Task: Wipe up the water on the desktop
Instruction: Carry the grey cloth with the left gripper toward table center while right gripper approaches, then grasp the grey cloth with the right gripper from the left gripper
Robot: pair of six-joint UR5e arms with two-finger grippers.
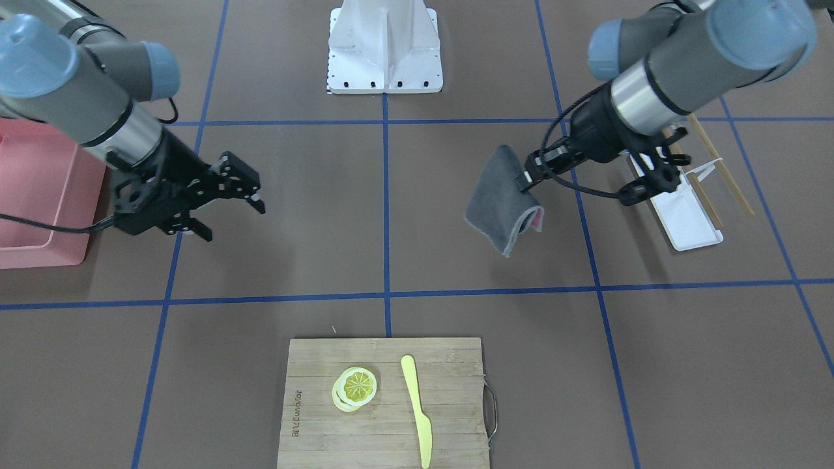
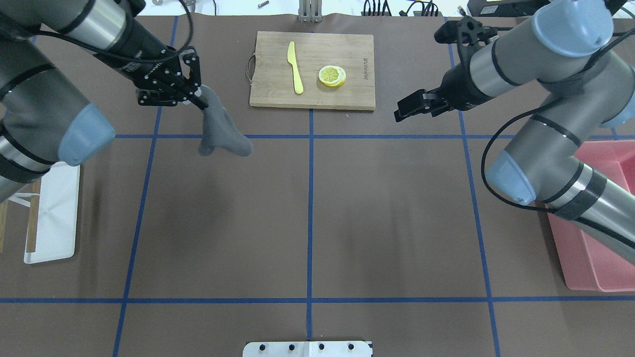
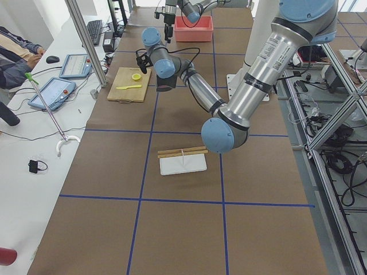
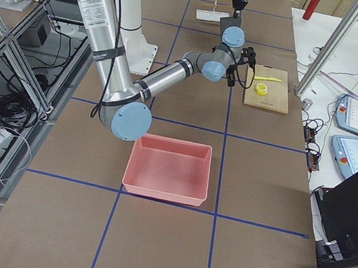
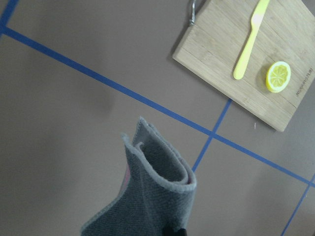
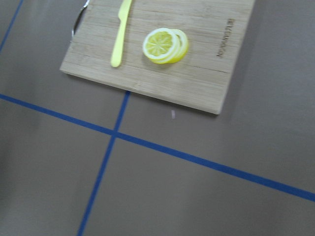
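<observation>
The desktop (image 2: 307,223) is a matte brown surface with blue tape lines; I can make out no water on it. My left gripper (image 2: 198,96) is shut on a folded grey cloth (image 2: 221,131) with a pink inner side. The cloth hangs above the desktop, left of the cutting board. It also shows in the front view (image 1: 505,202) and in the left wrist view (image 5: 157,196). My right gripper (image 2: 404,109) is open and empty, in the air right of the board; the front view shows its jaws (image 1: 231,218) apart.
A bamboo cutting board (image 2: 312,69) at the far edge holds a yellow knife (image 2: 295,59) and lemon slices (image 2: 332,76). A pink bin (image 2: 595,238) stands at the right. A white tray (image 2: 52,213) with wooden sticks lies at the left. The robot base (image 1: 386,45) is at the near edge.
</observation>
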